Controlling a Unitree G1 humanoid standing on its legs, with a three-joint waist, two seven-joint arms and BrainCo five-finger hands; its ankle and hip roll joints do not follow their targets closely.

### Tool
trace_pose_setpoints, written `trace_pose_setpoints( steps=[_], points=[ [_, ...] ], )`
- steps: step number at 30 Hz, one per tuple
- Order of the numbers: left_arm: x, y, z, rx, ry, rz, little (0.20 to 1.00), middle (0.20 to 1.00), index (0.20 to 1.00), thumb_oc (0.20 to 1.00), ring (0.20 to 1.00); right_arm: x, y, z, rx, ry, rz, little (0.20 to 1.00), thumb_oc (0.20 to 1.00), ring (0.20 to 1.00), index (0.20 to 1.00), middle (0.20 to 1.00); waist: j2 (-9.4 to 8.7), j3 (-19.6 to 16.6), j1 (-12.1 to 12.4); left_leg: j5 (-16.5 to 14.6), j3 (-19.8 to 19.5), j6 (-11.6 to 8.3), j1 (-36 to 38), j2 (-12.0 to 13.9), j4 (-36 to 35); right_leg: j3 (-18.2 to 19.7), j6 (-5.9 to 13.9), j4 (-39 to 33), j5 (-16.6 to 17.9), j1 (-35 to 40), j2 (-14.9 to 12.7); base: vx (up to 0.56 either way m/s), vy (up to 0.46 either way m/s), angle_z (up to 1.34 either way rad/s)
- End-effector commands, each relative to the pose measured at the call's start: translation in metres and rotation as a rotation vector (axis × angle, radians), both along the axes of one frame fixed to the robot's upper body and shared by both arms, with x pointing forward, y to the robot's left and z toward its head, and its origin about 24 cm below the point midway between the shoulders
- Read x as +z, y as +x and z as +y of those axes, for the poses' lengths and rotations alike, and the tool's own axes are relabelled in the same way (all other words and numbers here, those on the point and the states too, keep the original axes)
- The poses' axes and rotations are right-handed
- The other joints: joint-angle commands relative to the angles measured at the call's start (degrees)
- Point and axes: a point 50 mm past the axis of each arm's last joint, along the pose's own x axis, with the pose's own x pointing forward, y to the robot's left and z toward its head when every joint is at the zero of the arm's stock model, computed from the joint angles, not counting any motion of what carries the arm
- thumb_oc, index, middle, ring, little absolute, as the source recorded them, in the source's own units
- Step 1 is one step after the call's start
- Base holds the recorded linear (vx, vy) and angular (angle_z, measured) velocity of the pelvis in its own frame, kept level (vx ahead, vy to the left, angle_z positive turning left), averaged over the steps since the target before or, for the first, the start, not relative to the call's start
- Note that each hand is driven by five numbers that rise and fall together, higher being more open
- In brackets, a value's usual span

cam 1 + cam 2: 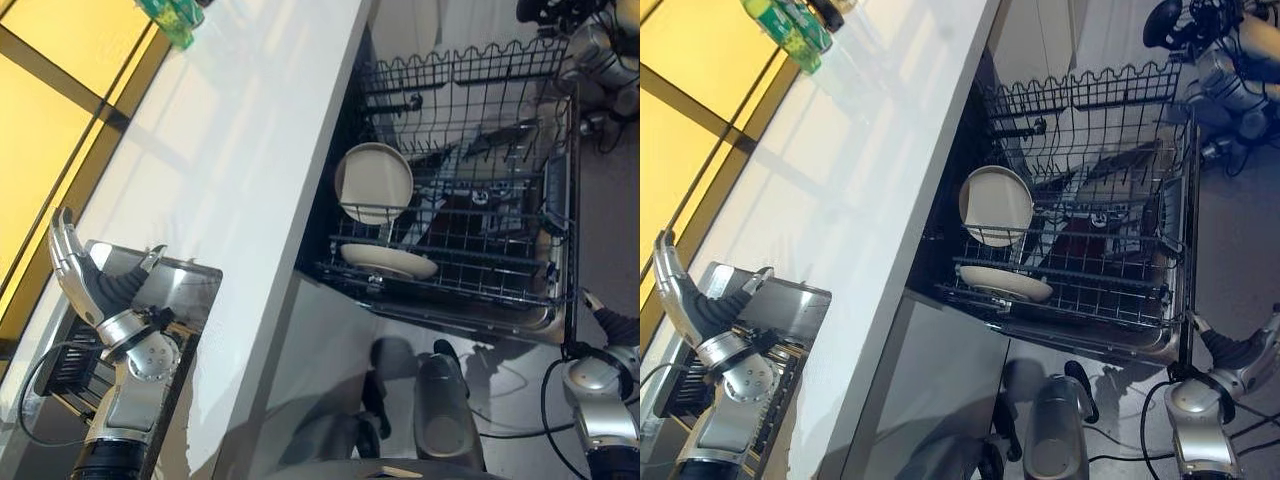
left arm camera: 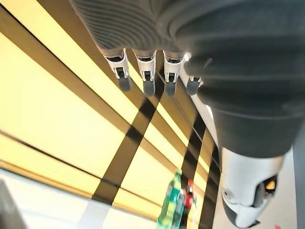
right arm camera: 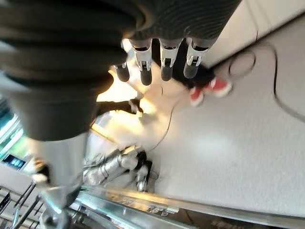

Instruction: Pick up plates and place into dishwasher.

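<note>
Both hands empty, fingers straight: left hand (image 1: 75, 270) at lower left, right hand (image 3: 162, 62) hanging. Risk: reaching blind, clipping rack (image 1: 470, 250) or racked plate (image 1: 375, 182).

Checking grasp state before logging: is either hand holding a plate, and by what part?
Nothing held. Left hand and right hand are open and empty; both plates sit in the dishwasher rack.

Two plates in dishwasher rack (image 1: 1110, 270) — upright plate (image 1: 996, 205), flat plate (image 1: 1004, 283); left hand (image 1: 690, 295) raised, fingers straight.
</note>
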Motion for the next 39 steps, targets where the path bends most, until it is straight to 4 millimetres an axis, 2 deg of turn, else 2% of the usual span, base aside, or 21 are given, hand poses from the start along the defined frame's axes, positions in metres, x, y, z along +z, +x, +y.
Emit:
trace_pose_setpoints(
  steps=[1, 7, 15, 21, 26, 34, 39],
  points=[
    [0.012, 0.0, 0.006, 0.039, 0.009, -0.065, 1.0, 1.0, 1.0, 1.0, 1.0, 0.023, 0.027, 0.019, 0.278, 0.055, -0.087, 1.0, 1.0, 1.0, 1.0, 1.0, -1.69, -1.44, 0.34, -6.78, -1.85, 1.81, -8.27, -4.38, 14.79, -0.03, 4.36, -15.34, 8.83, 6.36, -6.96, 0.0, 0.0, 0.0],
    [0.021, 0.013, 0.003, 0.031, -0.004, -0.077, 1.0, 1.0, 1.0, 1.0, 1.0, 0.038, 0.056, 0.03, 0.544, 0.236, -0.201, 1.0, 1.0, 1.0, 1.0, 1.0, -0.77, -0.1, 1.24, -6.11, -2.96, 0.92, -10.67, -4.86, 15.52, -0.61, 4.1, -14.15, 8.65, 4.04, -7.48, 0.0, 0.024, 0.04],
    [0.021, 0.022, -0.006, 0.018, -0.017, -0.085, 1.0, 1.0, 1.0, 1.0, 1.0, 0.044, 0.077, 0.057, 0.782, 0.239, -0.213, 1.0, 1.0, 1.0, 1.0, 1.0, 0.17, 0.39, 2.92, -4.96, -4.15, 0.43, -12.88, -5.03, 15.08, -2.08, 3.79, -13.5, 8.46, 2.12, -8.52, 0.0, 0.038, 0.08],
    [0.016, 0.023, -0.008, 0.025, -0.041, -0.07, 1.0, 1.0, 1.0, 1.0, 1.0, 0.061, 0.089, 0.087, 0.975, 0.229, -0.271, 1.0, 1.0, 1.0, 1.0, 1.0, 0.46, -0.47, 4.14, -4.41, -4.86, 0.25, -12.79, -5.38, 14.25, -3.26, 3.68, -13.64, 8.25, 2.4, -9.38, 0.05, 0.082, 0.07],
    [0.007, 0.022, -0.01, 0.029, -0.056, -0.036, 1.0, 1.0, 1.0, 1.0, 1.0, 0.059, 0.093, 0.105, 1.049, 0.251, -0.249, 1.0, 1.0, 1.0, 1.0, 1.0, 0.59, -1.71, 5.16, -4.34, -5.18, 0.35, -12.66, -5.79, 14.49, -3.85, 3.72, -12.94, 7.92, 2.65, -10.18, 0.09, 0.102, 0.02],
    [-0.003, 0.015, -0.008, 0.025, -0.067, 0.001, 1.0, 1.0, 1.0, 1.0, 1.0, 0.059, 0.096, 0.12, 1.118, 0.332, -0.278, 1.0, 1.0, 1.0, 1.0, 1.0, 0.98, -2.25, 7.22, -4.48, -5.79, 0.5, -13.38, -6.5, 15.62, -5.59, 3.36, -11.46, 7.29, 2.53, -11.36, 0.05, 0.103, 0.08],
    [-0.004, 0.016, -0.01, 0.017, -0.082, 0.002, 1.0, 1.0, 1.0, 1.0, 1.0, 0.065, 0.104, 0.142, 1.21, 0.343, -0.276, 1.0, 1.0, 1.0, 1.0, 1.0, 1.38, -1.64, 8.92, -4.54, -5.81, 0.55, -14.53, -7.13, 16.52, -7.02, 3.03, -10.57, 7.18, 1.82, -12.67, -0.01, 0.107, -0.03]
  ],
)
